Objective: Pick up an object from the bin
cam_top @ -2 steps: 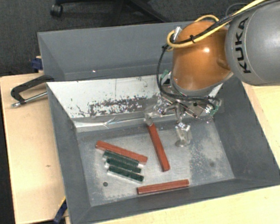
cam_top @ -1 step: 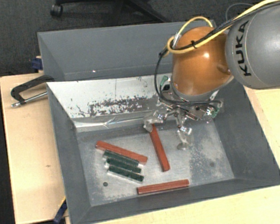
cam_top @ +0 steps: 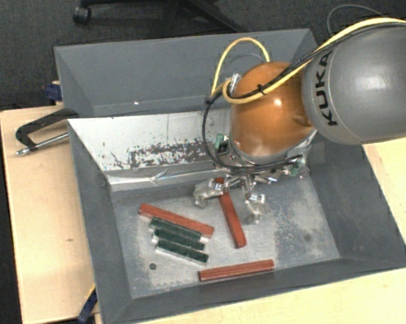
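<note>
Red-brown flat stick, narrow, material unclear, lies on the floor of the grey metal bin, about mid-floor, running front to back with a slight tilt. Its upper end goes in under the pincer and is partly hidden there. Pincer is open: two metal fingers spread apart, one on each side of the stick's upper end; whether they touch it is hard to make out. Orange rounded wrist cover and yellow cable block the pincer's body and part of the bin floor behind it. Left of the stick: longer red-brown bar lying diagonal, three dark green short bars packed against it. Third red-brown bar lies flat along the front wall, apart from the others. Small dark speck front-left, too small to identify.
</note>
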`<state>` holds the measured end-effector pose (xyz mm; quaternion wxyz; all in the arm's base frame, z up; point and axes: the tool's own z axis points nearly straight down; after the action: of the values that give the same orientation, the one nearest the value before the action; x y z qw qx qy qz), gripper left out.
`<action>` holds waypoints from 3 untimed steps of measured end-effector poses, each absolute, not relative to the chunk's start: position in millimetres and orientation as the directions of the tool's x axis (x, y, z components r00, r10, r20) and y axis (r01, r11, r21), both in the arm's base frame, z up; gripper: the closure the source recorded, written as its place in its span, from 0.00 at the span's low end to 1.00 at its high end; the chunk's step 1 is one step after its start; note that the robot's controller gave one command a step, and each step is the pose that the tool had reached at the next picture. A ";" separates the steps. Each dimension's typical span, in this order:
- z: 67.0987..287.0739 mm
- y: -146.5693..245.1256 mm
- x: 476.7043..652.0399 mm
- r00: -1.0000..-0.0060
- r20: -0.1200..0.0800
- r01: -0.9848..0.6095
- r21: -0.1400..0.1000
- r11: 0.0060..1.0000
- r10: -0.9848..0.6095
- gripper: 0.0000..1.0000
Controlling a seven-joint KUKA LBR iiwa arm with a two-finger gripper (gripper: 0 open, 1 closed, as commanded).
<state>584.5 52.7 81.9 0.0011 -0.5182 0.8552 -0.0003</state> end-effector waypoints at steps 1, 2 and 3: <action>71.2 48.4 587.6 -0.195 -0.005 -0.981 -0.004 0.195 -0.981 1.00; 71.1 48.6 587.5 -0.195 -0.005 -0.981 -0.004 0.195 -0.981 1.00; 74.3 48.8 586.1 -0.195 -0.004 -0.981 0.000 0.195 -0.981 1.00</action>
<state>586.1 48.8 74.3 0.0014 -0.6345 0.7730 0.0015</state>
